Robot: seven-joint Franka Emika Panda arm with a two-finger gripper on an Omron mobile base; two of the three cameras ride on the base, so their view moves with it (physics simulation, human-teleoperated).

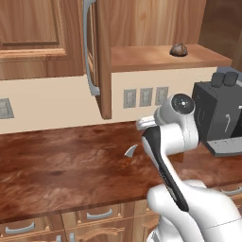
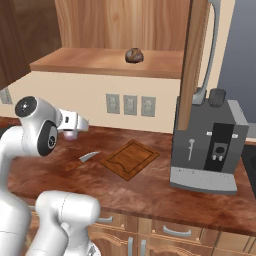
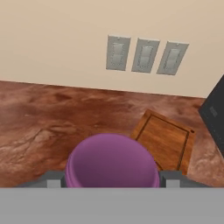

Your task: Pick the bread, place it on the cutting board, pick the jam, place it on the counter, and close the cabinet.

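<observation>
- The room is a rendered kitchen with a cream wall; one long reddish-brown desk (image 2: pixel 150 192) crosses the lower half of both base views; in the hand view it runs across the middle.
- One cabinet (image 1: pixel 33 35) fills the upper left of the left base view; its door (image 1: pixel 101 61) stands open, edge-on at centre top, so closing it is not yet done.
- One grey coffee machine (image 2: pixel 212 145) stands at the right of the right base view; one set of three wall sockets (image 3: pixel 146 54) sits at the top of the hand view.
- One cutting board (image 2: pixel 130 160) lies bare at the centre of the right base view; one grey-bladed knife (image 2: pixel 87 157) lies just left of it.
- One bread (image 2: pixel 134 55) sits on the cabinet shelf, upper centre; it seems not yet picked.
- One jam (image 3: pixel 112 164) fills the bottom centre of the hand view, between the fingertips; the claw (image 2: pixel 75 127) appears clamped on it, above the desk at centre left of the right base view.
- I judge the jam step is in hand; next calls for lowering onto bare desk, clear of the knife, then releasing.
</observation>
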